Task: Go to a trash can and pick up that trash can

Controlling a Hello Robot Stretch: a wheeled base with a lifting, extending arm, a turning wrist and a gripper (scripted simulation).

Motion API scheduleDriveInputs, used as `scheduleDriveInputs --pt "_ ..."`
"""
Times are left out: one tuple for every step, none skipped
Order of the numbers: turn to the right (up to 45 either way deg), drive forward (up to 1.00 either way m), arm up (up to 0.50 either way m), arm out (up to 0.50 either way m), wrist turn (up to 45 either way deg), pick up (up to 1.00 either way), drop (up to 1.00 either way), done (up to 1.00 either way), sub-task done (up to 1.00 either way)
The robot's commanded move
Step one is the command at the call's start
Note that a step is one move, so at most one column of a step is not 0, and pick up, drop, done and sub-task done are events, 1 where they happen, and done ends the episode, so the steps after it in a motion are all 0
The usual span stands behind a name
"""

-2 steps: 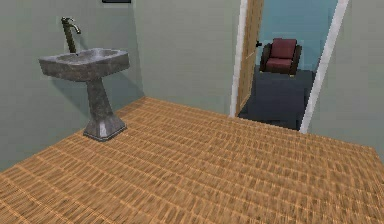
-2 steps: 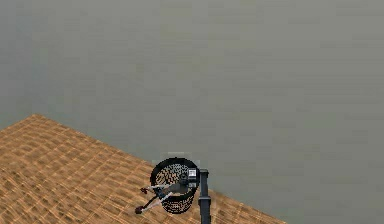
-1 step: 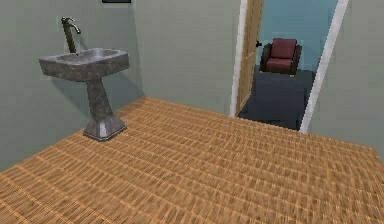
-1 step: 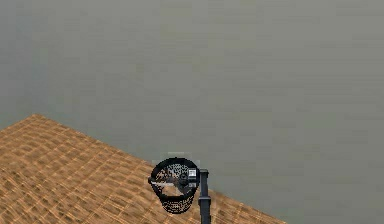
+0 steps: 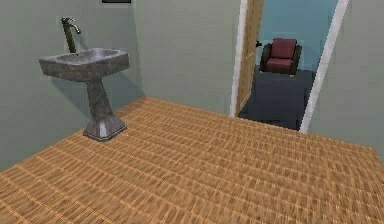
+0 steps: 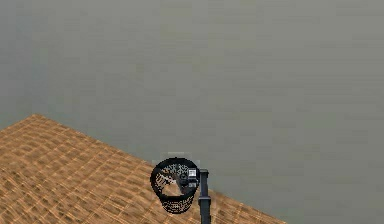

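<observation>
While the black mesh trash can (image 6: 172,200) shows at six o'clock in the arm side view, where the wood-plank floor (image 6: 70,175) meets a bare grey wall (image 6: 220,70), the gripper (image 6: 181,183) appears against its open top, at the end of the dark arm (image 6: 205,208) rising at the can's four o'clock. Whether the gripper holds the can, and how its fingers are set, cannot be told. In the forward view, a grey pedestal sink (image 5: 88,65) with a faucet (image 5: 70,30) stands at ten o'clock. At one o'clock, a white-framed doorway (image 5: 285,95) gives onto a room with a red armchair (image 5: 283,55).
</observation>
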Motion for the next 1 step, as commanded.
scheduleDriveInputs --pt "0.0 0.0 0.0 0.02 0.0 0.0 0.0 0.0 0.0"
